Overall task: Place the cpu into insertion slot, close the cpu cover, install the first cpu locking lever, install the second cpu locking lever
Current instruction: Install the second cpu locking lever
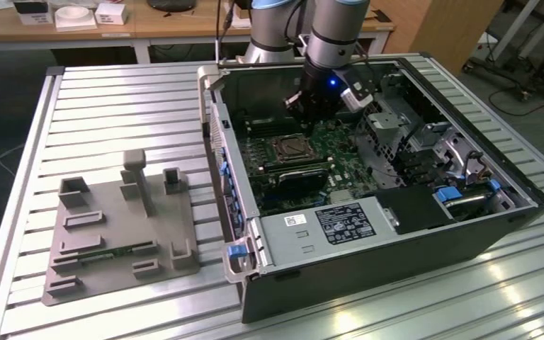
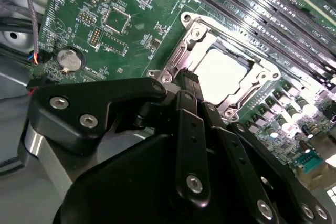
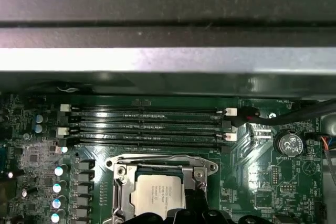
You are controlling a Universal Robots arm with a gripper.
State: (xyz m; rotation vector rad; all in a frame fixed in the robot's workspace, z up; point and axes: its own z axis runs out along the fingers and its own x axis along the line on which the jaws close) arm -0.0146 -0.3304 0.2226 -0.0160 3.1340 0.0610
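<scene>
The cpu (image 2: 221,73) (image 3: 156,195) lies flat in its socket on the green motherboard, pale metal top showing. The cpu cover (image 2: 236,43) (image 3: 163,162) is down over it, a silvery frame around the chip. My gripper (image 2: 191,81) (image 1: 302,113) reaches into the open computer case just above the socket (image 1: 289,147). Its black fingers (image 2: 188,129) are shut together with nothing visible between them. The tips sit at one edge of the socket frame, by a thin metal lever; I cannot tell whether they touch it.
Memory slots (image 3: 147,124) run along two opposite sides of the socket, and a coin battery (image 2: 69,60) sits beyond a third. The case walls (image 1: 217,142), a labelled power supply (image 1: 343,223) and drive cage hem in the arm. A grey fixture tray (image 1: 121,227) lies at the exterior view's left.
</scene>
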